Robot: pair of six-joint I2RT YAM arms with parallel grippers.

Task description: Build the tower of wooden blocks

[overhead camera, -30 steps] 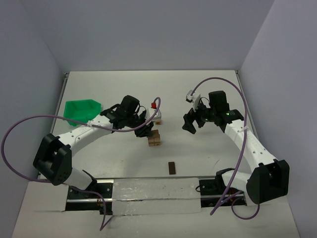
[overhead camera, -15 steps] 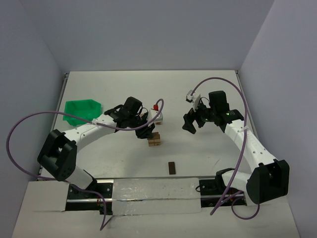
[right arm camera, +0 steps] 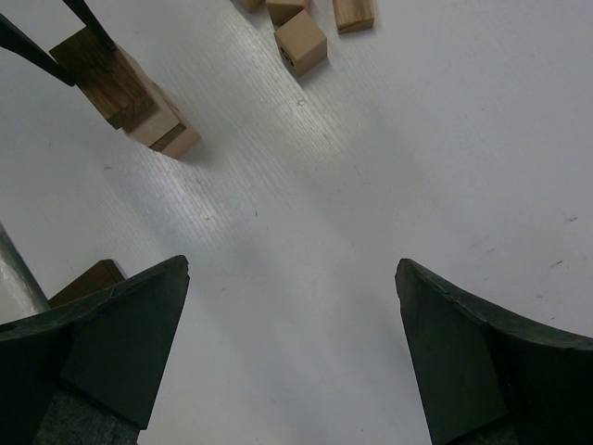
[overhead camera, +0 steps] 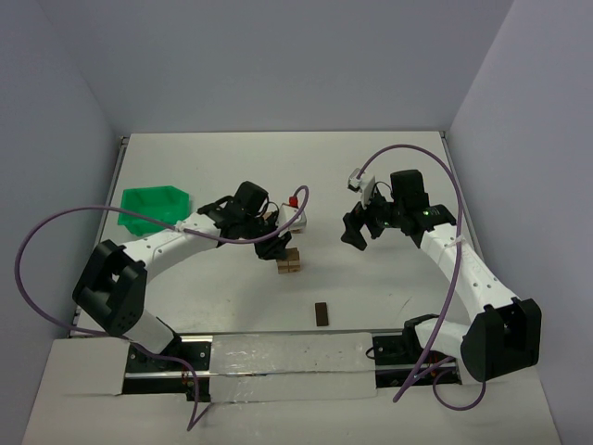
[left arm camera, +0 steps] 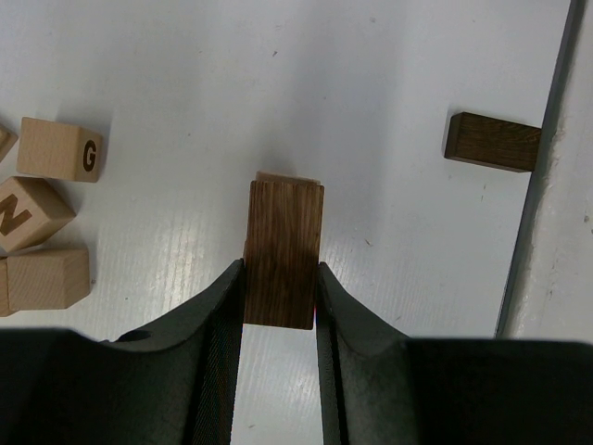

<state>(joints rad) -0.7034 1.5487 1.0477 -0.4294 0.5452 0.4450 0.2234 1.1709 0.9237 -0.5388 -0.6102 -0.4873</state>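
The tower (overhead camera: 289, 263) is a short stack of light-tan wood blocks at the table's middle. It also shows in the right wrist view (right arm camera: 153, 116). My left gripper (overhead camera: 275, 244) is shut on a dark brown wood block (left arm camera: 283, 250) that rests on top of the tower; a tan edge (left arm camera: 287, 176) shows beneath it. Loose tan lettered blocks (left arm camera: 57, 148) lie to the left in the left wrist view. My right gripper (overhead camera: 355, 234) is open and empty, right of the tower, its jaws wide apart over bare table (right arm camera: 289, 269).
A second dark brown block (overhead camera: 321, 313) lies flat near the front edge and shows in the left wrist view (left arm camera: 491, 141). A green bin (overhead camera: 153, 204) stands at the left. Loose tan blocks (right arm camera: 301, 42) lie beyond the tower. A metal rail (overhead camera: 278, 348) runs along the near edge.
My left arm has shifted slightly, its elbow moving right, with the gripper staying at the tower's top. The right arm has not moved.
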